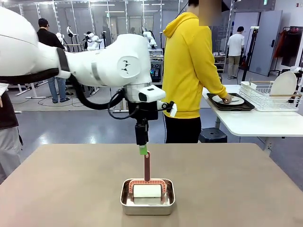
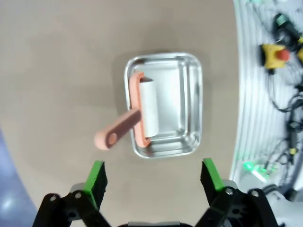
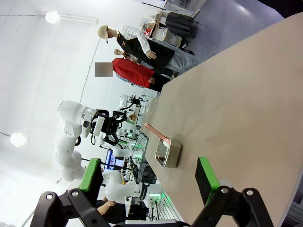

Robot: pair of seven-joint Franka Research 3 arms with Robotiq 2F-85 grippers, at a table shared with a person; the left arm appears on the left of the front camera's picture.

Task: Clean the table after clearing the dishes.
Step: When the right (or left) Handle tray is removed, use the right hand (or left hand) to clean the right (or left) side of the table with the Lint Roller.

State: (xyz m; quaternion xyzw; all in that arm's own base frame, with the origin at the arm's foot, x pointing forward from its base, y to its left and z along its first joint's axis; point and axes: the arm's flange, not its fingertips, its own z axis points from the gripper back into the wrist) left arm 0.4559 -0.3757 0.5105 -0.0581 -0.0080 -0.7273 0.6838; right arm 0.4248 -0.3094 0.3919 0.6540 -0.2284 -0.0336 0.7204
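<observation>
The table point(image 1: 57, 189) spanned the lower frame, a pan point(image 1: 147, 208) at its lower centre holding a roller point(image 1: 147, 190) just below the left gripper point(image 1: 142, 150), fingers spread, while a plate point(image 1: 228, 100) lay on a tray point(image 1: 246, 108) at right under a person's hand point(image 1: 227, 99), and the right gripper point(image 3: 148, 161) stood spread.

Bright and even in the front view, lit from above. Only a soft shadow around the small shiny rectangular steel pan point(image 1: 147, 202) on the matte brown-taupe table point(image 1: 61, 189). Blurry from the left wrist, with glints in the pan and bent lines at the right. From the right wrist, glaring round white lamps point(image 3: 52, 17).
</observation>
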